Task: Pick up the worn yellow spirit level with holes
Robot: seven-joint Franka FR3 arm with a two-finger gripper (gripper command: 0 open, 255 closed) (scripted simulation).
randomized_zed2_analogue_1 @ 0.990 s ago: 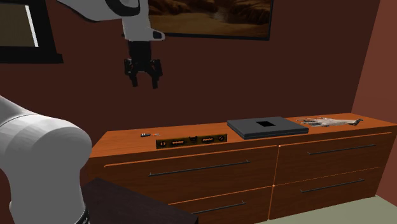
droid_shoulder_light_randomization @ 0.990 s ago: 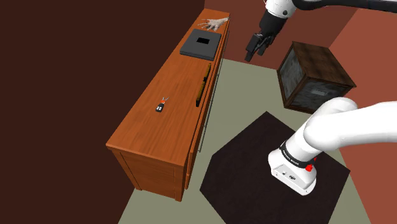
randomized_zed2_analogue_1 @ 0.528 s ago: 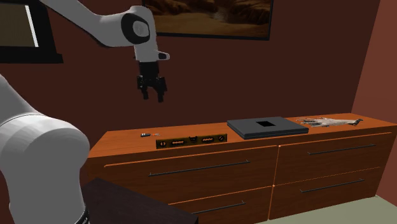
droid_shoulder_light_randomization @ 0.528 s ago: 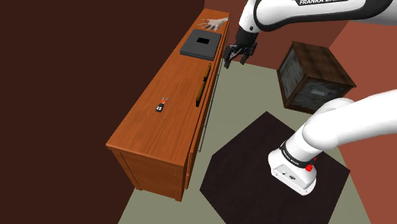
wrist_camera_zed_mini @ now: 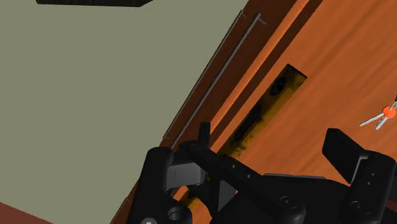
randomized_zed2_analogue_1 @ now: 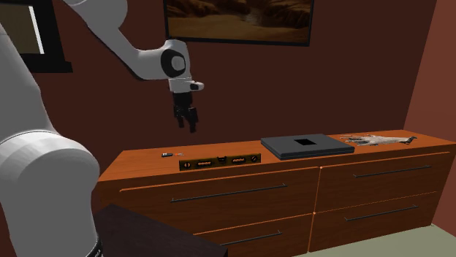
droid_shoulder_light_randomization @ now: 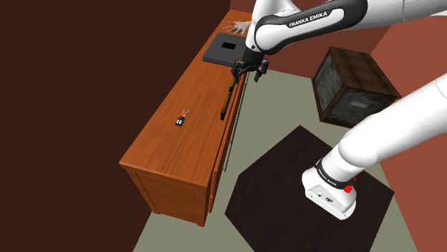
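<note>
Wooden dresser (droid_shoulder_light_randomization: pixel 163 147) against maroon wall (droid_shoulder_light_randomization: pixel 71 71), spirit level (droid_shoulder_light_randomization: pixel 227 97) at front edge — end effector (droid_shoulder_light_randomization: pixel 248 74) spread above.

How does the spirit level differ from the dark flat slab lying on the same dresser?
The spirit level is long and narrow; the slab is broad, nearly square. The level is worn yellow-brown with dark holes; the slab is dark grey with one black rectangle. Both lie flat on the dresser, apart.

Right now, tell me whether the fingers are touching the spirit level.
No, in the second exterior view the fingers hang in the air above the spirit level, which lies flat on the dresser.
</note>
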